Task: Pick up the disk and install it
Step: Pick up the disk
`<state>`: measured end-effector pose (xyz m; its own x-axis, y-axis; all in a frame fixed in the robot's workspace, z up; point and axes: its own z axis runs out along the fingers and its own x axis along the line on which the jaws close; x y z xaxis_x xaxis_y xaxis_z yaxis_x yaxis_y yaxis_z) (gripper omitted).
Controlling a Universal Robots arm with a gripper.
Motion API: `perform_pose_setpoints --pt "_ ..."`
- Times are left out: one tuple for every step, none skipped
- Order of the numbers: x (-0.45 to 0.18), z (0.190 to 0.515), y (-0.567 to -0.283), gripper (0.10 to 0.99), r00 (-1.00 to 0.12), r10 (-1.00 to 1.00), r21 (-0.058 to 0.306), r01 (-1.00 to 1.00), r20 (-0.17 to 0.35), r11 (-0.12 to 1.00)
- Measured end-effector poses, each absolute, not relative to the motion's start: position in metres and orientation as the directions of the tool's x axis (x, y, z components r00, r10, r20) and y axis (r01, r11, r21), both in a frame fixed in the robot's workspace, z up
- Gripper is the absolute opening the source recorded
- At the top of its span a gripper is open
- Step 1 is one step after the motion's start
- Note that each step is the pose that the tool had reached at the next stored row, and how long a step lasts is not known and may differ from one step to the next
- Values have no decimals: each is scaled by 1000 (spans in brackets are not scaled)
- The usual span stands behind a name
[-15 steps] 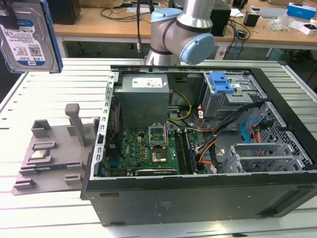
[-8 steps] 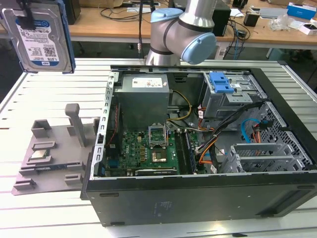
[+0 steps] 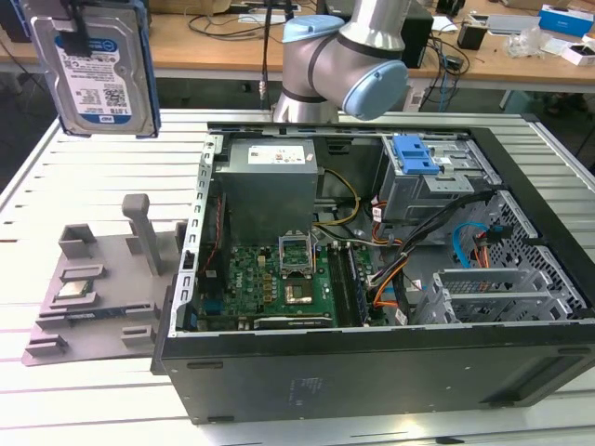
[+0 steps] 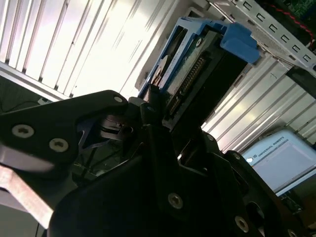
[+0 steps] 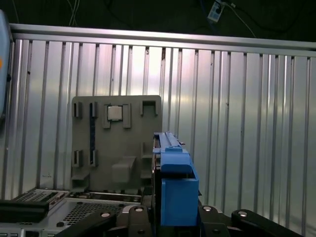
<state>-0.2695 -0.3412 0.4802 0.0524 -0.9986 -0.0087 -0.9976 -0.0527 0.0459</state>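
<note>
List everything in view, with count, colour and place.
disk: one, silver in a blue carrier, held in the air above the table at the exterior view's left.
computer case: one, black, open, middle of the table.
tray: one, grey, beside the computer case on the exterior view's left.
chip: one, silver, on the tray.
table: one, silver slats, under it all.
arm: one, silver and light blue, behind the computer case.
gripper: one, black, shut on the disk.

The exterior view looks down on the open computer case [image 3: 372, 372] from above, nearby; both wrist views sit close behind the disk [image 5: 175, 192], the first facing the grey tray [image 5: 133, 143] beside that case
</note>
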Motion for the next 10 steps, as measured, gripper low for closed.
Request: perform_pose_setpoints --pt "-265 480 -341 361 52 -999 46 -998 -9 -53" --pt "-261 480 -341 361 53 -999 46 -998 -9 -53" --pt "-258 480 -341 361 53 -999 46 -998 -9 -53" --pt "-252 480 -341 361 52 -999 46 -998 -9 -53" --pt "-249 480 -341 361 53 -999 47 -998 -9 -53" --pt "-246 480 -341 361 52 -999 47 -998 -9 -53" --pt "-241 480 -341 361 52 -999 47 -998 -9 -53" --pt "-232 480 -341 361 53 -999 47 -997 -9 -53" --pt "-226 480 -341 361 52 -999 47 -997 -9 -53" --pt "-223 480 -341 361 52 -999 47 -997 -9 -53"
